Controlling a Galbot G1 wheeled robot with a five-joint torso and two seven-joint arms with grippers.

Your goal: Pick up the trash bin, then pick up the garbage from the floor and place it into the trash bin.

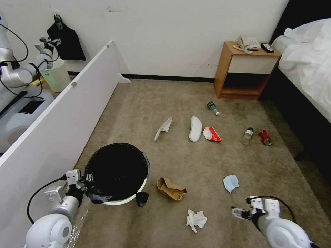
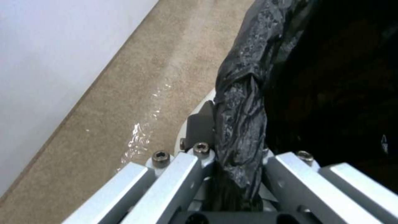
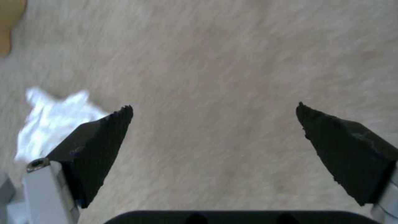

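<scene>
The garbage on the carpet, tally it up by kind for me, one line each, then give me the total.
Slippers: 2
Plastic bottles: 2
Red can: 1
Red-white wrapper: 1
Cardboard scrap: 1
White tissue: 1
Light-blue wad: 1
Total: 9

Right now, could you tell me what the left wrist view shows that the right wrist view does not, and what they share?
Left wrist view alone: the left gripper shut on the trash bin at its black-bagged rim, beside a white panel.

Right wrist view alone: the right gripper, fingers wide apart and holding nothing, above bare carpet, with the crumpled white tissue next to one fingertip.

Both: the floor, beige-brown carpet.
</scene>
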